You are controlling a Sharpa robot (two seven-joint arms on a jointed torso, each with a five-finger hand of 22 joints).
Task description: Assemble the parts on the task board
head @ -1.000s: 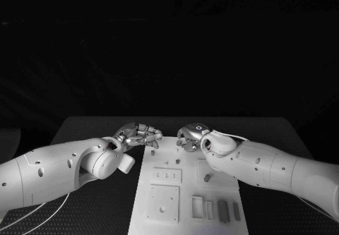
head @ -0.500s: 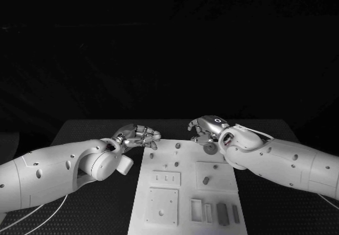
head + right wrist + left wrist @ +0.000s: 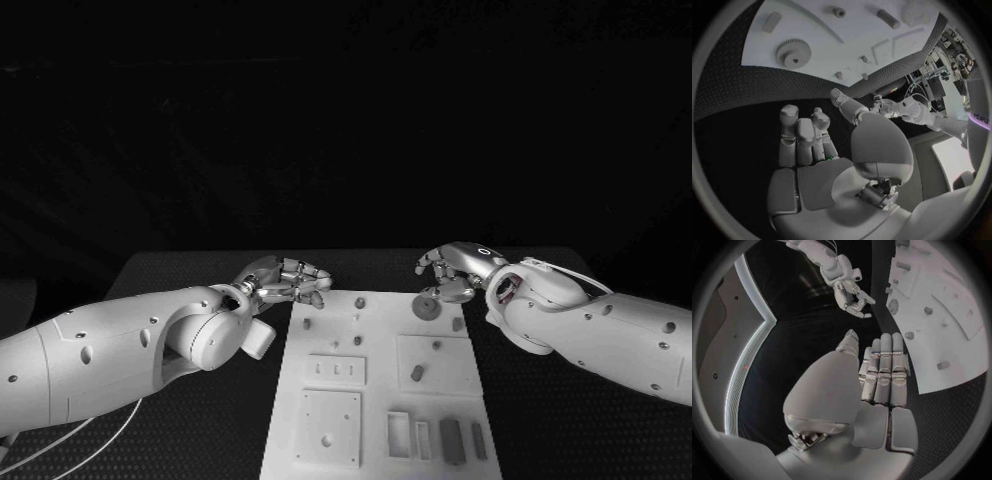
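Head view: right hand (image 3: 451, 275) lifted off task board (image 3: 382, 400), fingers curled, empty; gear (image 3: 427, 306) left seated. Left hand (image 3: 289, 280) partly open, empty.

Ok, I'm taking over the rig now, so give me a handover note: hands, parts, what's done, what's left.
Left hand: holds nothing, fingers curled, at the task board's far left corner.
Right hand: holds nothing, raised above the gear near the board's far right edge.
Gear lies flat on the board, untouched. A small peg stands in the right mid plate; other small parts sit toward the far edge.
Done: cannot tell what is seated.
Left: likely the gear and loose parts.
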